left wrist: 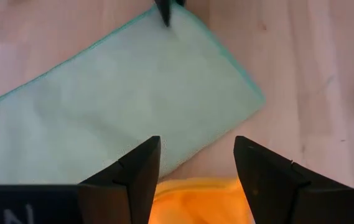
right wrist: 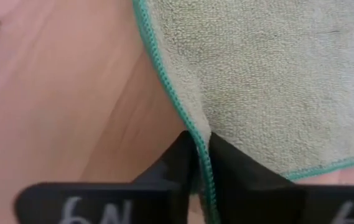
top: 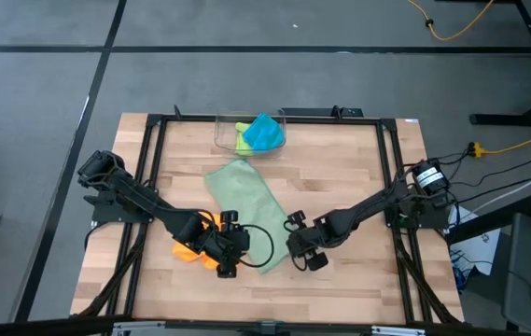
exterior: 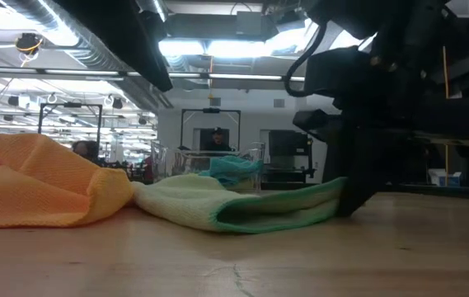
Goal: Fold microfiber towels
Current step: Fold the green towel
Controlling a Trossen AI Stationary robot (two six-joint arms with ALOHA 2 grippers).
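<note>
1. Pale sage green towel (top: 246,202): lies folded as a long strip running diagonally across the middle of the wooden table (top: 358,280); its near end sits between the two grippers; a darker green stitched hem borders it in the wrist views.
2. Right gripper (right wrist: 201,155): down at the near corner of the sage towel, on its right-hand edge; fingers pressed together on the hemmed edge, which rises in a small pinched ridge between the tips; in the low view the cloth's end is lifted slightly against the dark finger.
3. Left gripper (top: 226,245): low over the table at the towel's left near edge; fingers (left wrist: 140,168) half open with nothing between them, the sage cloth and an orange one showing below.
4. Orange towel (top: 187,248): crumpled, just beside the sage towel's near end, partly under the left arm.
5. Clear plastic bin (top: 224,138): at the table's far edge; holds the teal blue towel (top: 265,133) on top of the lime green towel (top: 244,138).
</note>
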